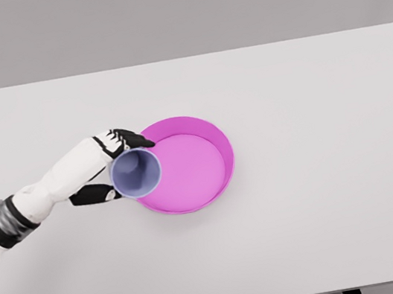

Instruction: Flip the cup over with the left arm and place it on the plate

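white left arm (58,179), grey wrist band, black-fingered robot hand (120,163)

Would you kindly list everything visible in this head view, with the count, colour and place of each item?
cup: one, pale lavender-blue, held with its open mouth toward the camera over the left rim of the plate
plate: one, magenta-pink, round with a raised rim, a little left of the table's middle
table: one, white, fills most of the view; dark legs show at the bottom edge
background wall: one, plain grey, behind the table
left arm: one, white with a grey wrist band, comes in from the lower left
left hand: one, black and white fingers, wrapped around the cup
right arm: not in view
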Controlling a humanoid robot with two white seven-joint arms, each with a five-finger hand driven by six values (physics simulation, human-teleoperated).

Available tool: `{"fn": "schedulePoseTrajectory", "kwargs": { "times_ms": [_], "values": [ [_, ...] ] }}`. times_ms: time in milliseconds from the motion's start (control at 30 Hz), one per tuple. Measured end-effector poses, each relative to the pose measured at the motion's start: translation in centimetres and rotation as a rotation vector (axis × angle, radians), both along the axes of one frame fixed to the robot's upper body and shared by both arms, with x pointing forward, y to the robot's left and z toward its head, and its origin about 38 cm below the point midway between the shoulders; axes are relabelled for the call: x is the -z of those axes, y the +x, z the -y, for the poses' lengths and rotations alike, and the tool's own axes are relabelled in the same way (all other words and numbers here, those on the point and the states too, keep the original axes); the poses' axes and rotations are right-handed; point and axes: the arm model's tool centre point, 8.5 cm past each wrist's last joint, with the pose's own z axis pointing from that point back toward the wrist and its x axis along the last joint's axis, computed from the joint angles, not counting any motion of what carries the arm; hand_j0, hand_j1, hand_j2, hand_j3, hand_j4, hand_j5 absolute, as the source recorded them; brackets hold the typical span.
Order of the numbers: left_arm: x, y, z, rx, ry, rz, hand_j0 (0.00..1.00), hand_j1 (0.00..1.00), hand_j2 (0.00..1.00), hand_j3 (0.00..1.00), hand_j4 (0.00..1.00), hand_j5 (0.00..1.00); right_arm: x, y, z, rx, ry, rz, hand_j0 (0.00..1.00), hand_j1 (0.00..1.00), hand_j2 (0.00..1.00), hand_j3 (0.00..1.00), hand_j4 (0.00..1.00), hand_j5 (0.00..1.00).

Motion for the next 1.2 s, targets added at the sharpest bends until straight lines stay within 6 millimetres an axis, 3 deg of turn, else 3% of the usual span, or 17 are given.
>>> {"fn": "schedulePoseTrajectory", "kwargs": {
  "times_ms": [200, 400, 600, 1200],
  "values": [
    [-0.7, 0.7, 1.6, 0.039, -0.011, 0.020, 0.79, 0.79, 0.79, 0.79, 0.79, 0.79, 0.0, 0.0, 0.0, 0.000, 0.000, 0.000, 1.00, 1.00, 1.00, 1.00, 1.00, 1.00],
    [0.5, 0.3, 2.8, 0.072, -0.006, -0.014, 0.79, 0.79, 0.79, 0.79, 0.79, 0.79, 0.0, 0.0, 0.0, 0.000, 0.000, 0.000, 1.00, 1.00, 1.00, 1.00, 1.00, 1.00],
    [0.2, 0.5, 4.0, 0.107, -0.020, -0.019, 0.79, 0.79, 0.79, 0.79, 0.79, 0.79, 0.0, 0.0, 0.0, 0.000, 0.000, 0.000, 1.00, 1.00, 1.00, 1.00, 1.00, 1.00],
    [1.4, 2.7, 5.6, 0.159, 0.016, -0.092, 0.79, 0.79, 0.79, 0.79, 0.79, 0.79, 0.0, 0.0, 0.0, 0.000, 0.000, 0.000, 1.00, 1.00, 1.00, 1.00, 1.00, 1.00]
  ]
}}
